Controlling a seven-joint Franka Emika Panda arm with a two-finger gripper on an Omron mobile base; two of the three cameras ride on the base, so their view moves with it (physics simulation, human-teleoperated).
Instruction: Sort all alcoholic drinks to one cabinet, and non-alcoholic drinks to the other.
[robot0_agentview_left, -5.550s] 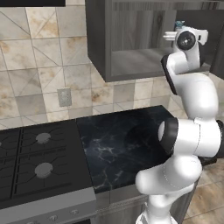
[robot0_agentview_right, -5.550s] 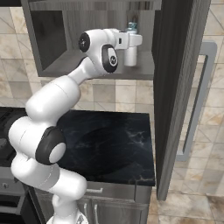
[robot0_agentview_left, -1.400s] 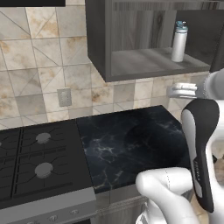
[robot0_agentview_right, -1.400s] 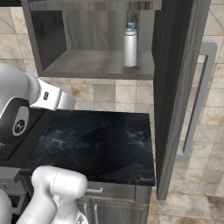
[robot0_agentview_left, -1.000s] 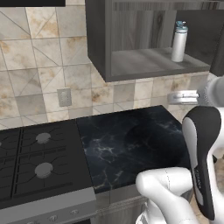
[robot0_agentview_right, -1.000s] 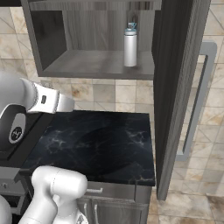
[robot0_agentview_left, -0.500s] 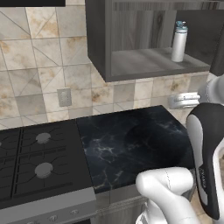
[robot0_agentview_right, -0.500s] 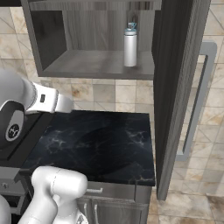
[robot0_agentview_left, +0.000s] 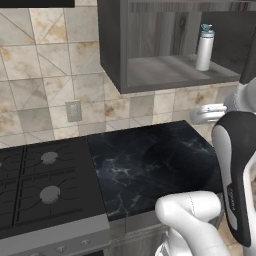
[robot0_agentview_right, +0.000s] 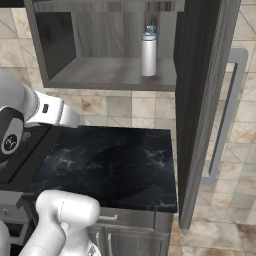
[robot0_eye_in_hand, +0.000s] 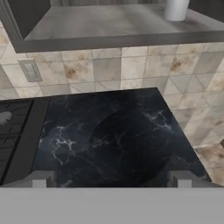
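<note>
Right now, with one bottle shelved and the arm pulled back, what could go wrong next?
1. The white bottle stands near the right front of the cabinet shelf; reaching in again could tip it off.
2. The open cabinet door juts out beside the black counter, so a wide arm swing could hit it.
3. The hand is open and holds nothing, and no other drinks appear, so the base likely must drive; the stove sits close on the left.

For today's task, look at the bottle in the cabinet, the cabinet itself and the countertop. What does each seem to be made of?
White bottle: probably plastic, going by its smooth matte white body and teal flip lid.
Cabinet: wood or a wood-look laminate, dark grey with visible grain.
Countertop: polished stone, likely marble; it is black with white veining and a faint sheen.
</note>
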